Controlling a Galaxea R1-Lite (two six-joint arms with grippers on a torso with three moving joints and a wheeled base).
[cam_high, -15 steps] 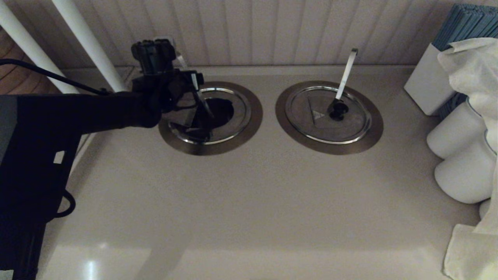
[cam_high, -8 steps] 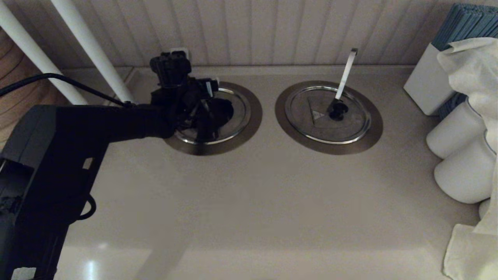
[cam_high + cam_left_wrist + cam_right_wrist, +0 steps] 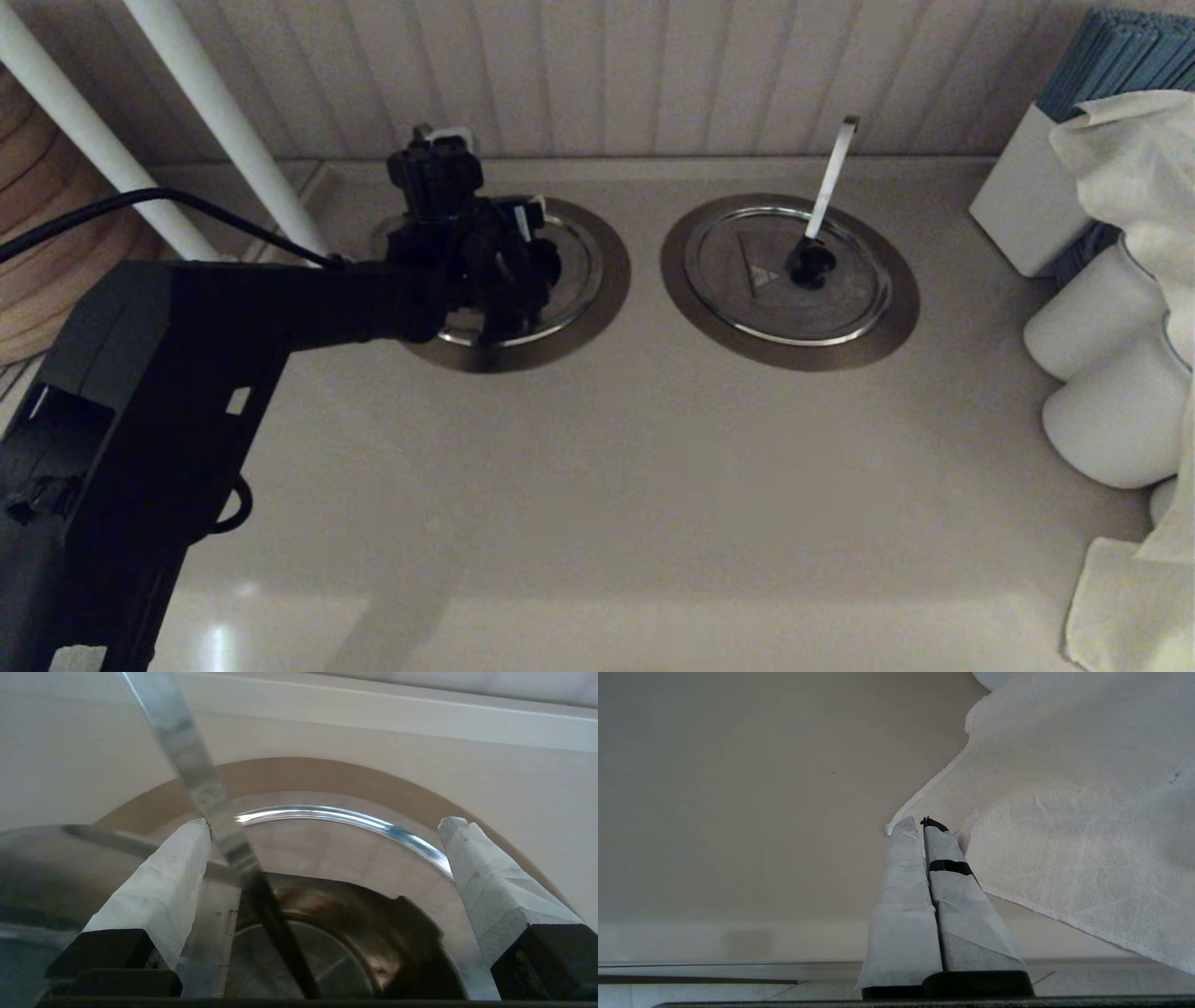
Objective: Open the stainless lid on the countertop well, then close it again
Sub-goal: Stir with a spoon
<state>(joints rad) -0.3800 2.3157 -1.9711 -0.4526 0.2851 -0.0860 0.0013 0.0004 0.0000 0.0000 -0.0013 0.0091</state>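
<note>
The countertop well point(image 3: 611, 289) is the left of two, and my left gripper point(image 3: 509, 275) hovers low over it, hiding most of it. Only a strip of the stainless lid point(image 3: 577, 266) shows in the head view. In the left wrist view the left gripper point(image 3: 325, 821) is open with nothing between its taped fingers point(image 3: 159, 891). Between them part of the lid point(image 3: 336, 854) lies flat, and nearer me the dark inside of the well point(image 3: 327, 933) is uncovered. The slim utensil handle point(image 3: 187, 760) rises out of it close to one finger. The knob is hidden.
The twin well's closed lid point(image 3: 747, 289) with black knob and whiter straight handle point(image 3: 831, 177) lies to the right. White rolls point(image 3: 1102, 411) and a cloth point(image 3: 1130, 159) stand at far right. My right gripper point(image 3: 920, 822) is parked, shut, beside a white cloth point(image 3: 1064, 835).
My left arm has swung right and lower over the left well. The dark opening seen earlier in the head view is now hidden behind the gripper.
</note>
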